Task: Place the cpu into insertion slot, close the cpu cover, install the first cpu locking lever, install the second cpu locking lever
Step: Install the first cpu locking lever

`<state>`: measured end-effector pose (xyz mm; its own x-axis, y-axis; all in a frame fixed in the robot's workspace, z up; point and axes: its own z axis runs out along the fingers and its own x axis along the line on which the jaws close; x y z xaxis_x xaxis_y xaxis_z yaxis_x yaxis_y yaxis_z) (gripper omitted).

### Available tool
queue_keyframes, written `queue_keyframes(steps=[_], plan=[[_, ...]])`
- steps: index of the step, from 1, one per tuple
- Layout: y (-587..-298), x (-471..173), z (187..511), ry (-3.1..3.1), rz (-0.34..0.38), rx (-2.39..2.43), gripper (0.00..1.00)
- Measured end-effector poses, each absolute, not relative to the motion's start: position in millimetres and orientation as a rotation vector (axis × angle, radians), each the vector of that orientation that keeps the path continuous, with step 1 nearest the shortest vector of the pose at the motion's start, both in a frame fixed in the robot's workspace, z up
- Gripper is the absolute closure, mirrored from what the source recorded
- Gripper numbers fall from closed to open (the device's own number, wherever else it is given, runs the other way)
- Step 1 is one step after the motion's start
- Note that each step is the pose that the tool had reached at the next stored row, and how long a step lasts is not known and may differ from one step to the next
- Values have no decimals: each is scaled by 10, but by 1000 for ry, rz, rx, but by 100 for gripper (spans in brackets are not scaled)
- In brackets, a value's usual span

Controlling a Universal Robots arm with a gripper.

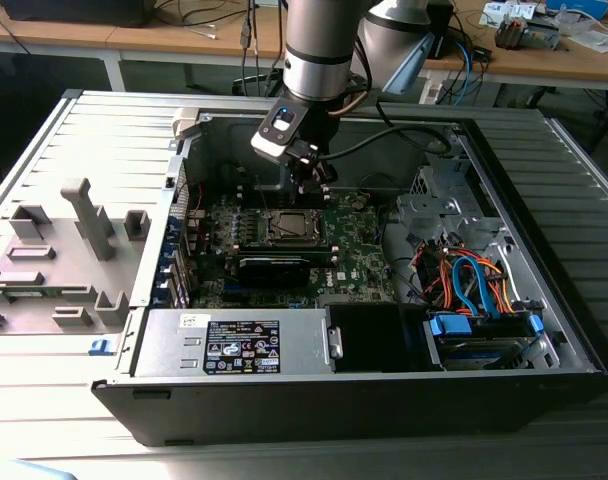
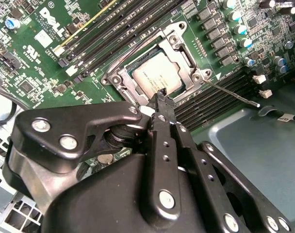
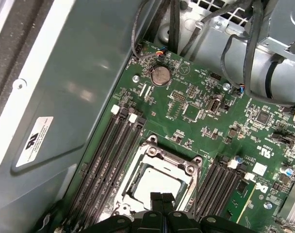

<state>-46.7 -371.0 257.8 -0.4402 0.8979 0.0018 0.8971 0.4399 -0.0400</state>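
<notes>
Well off toward the exterior view's left of the end effector, a grey plastic fixture sits on the desk, out of play. Closer in is the open computer case, and here's the action: the arm hangs over the motherboard with the end effector tipped down at the insertion slot. In the second wrist view the fingers are pressed together, fully closed, with nothing visibly clamped between them. The cpu is seated in the slot, just beyond the fingertips and very near them. Its silver top shows through the window of the cpu cover, which looks to be lying flat over it. From the socket corner just to one side of the tips, a thin locking lever angles out over the memory slots, its long axis pointing away from the end effector; it looks unlatched, though that's a judgement. Further toward the exterior view's right, well apart from the end effector, coloured cables bunch beside the drive bay.
</notes>
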Motion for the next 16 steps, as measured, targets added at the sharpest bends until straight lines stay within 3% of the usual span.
queue_keyframes(steps=[16], plan=[[-3710,-467,2578,-2679,52,-1597,89]])
